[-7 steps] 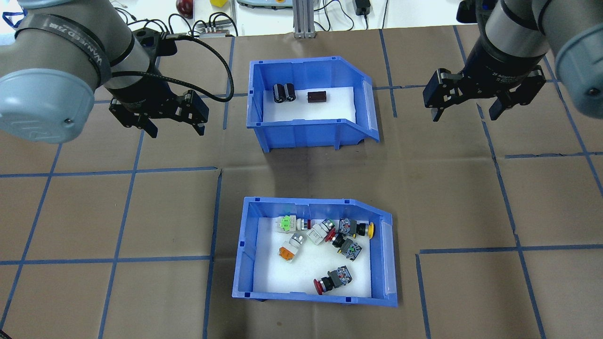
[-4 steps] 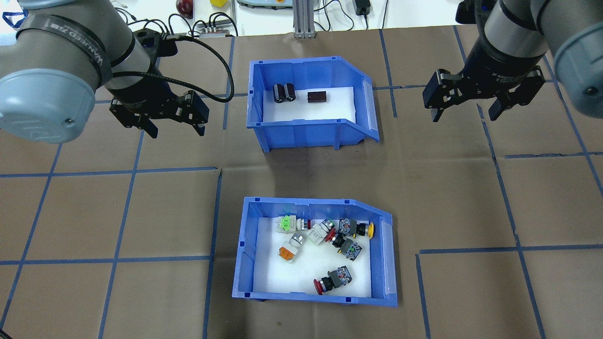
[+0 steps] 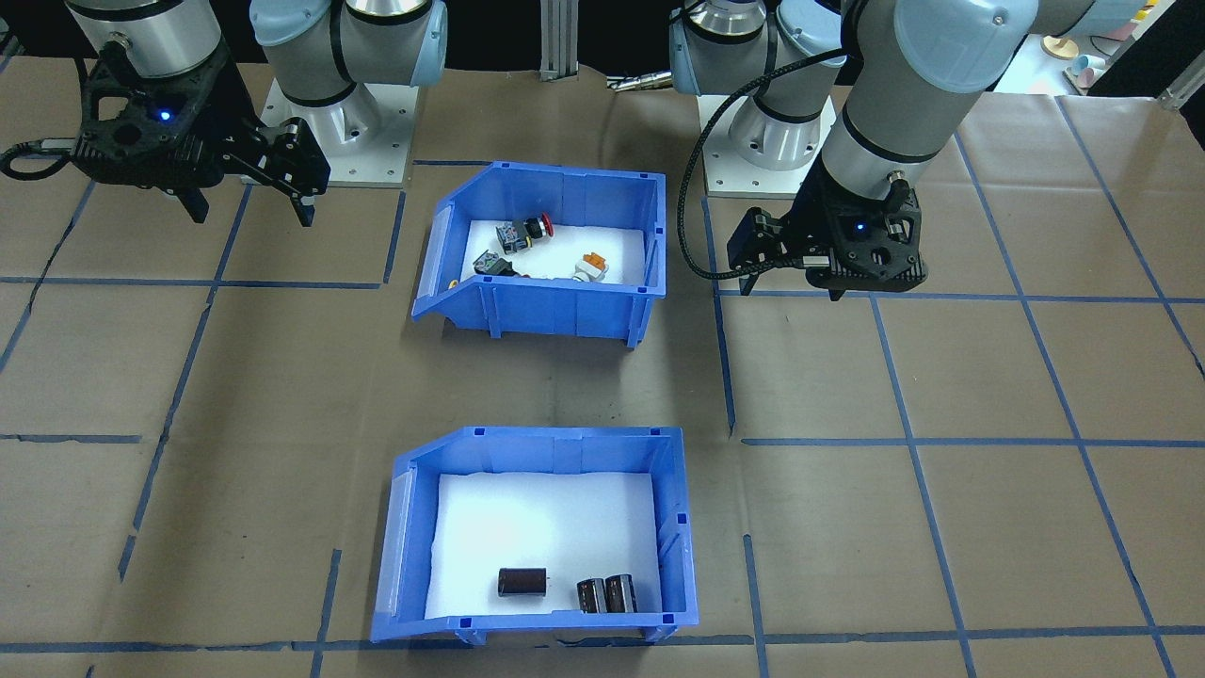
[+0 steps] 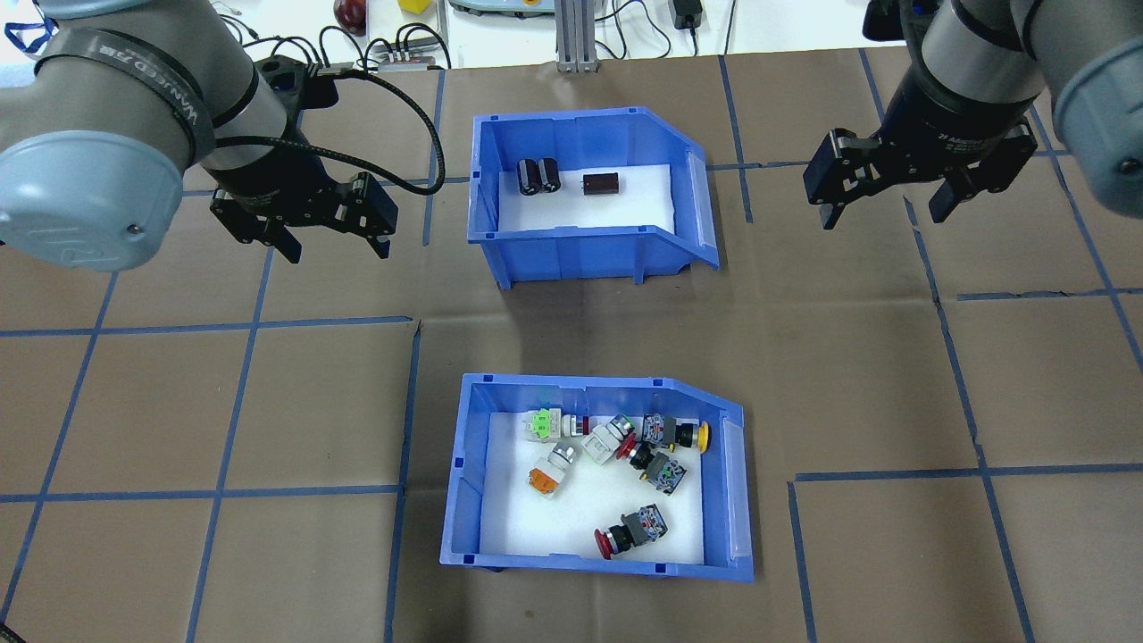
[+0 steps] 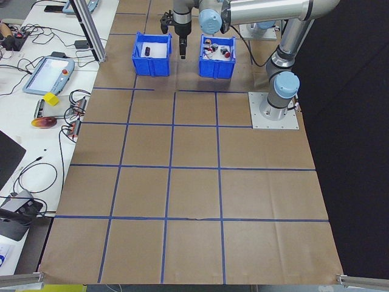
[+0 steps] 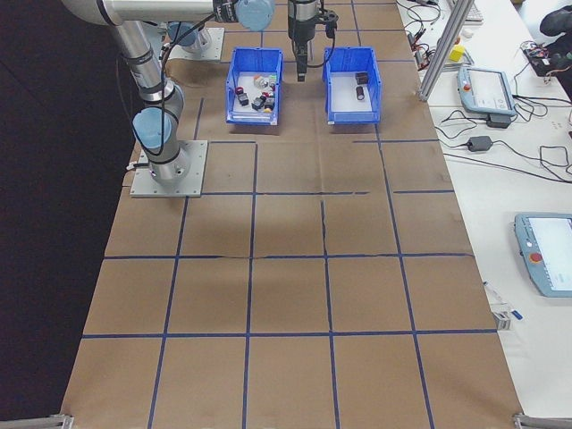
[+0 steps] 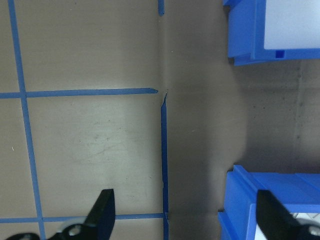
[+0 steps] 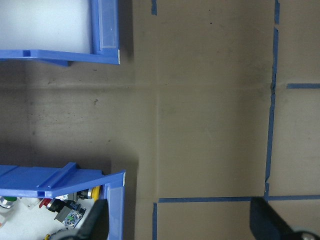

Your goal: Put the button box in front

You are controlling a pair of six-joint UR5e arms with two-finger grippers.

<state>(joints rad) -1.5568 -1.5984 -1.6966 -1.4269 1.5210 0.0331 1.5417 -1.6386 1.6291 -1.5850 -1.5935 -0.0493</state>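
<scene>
Hovering over bare paper on either side of the far bin [image 4: 589, 192], both grippers hold nothing. The left gripper [image 4: 326, 243] has its fingers spread wide, and its wrist view shows only taped paper between them, with blue bin corners at the edge. The right gripper [image 4: 884, 210] is likewise spread, well clear of either bin; its wrist view catches the corner of the button box [image 4: 594, 473] below and the other bin's lip above.

The button box sits on the table [image 4: 223, 402] in the row nearer the robot's base, with its switches lying loose on the white liner: green, orange, yellow and red caps. The far bin, holding black cylinders [image 4: 538, 175], stands directly beyond it, with a strip of bare paper between the two. Both face their open ends toward the robot's right.

Judging how far along this is depends on which side counts as front. If front means the robot's side, the box already lies there and the arms, high and empty, look finished or nearly so. If front means the operators' side, as the front-facing view frames it, the box [image 3: 555, 254] is behind the cylinder bin and nothing has been started; a grasp on its wall and a swap of rows would remain.
</scene>
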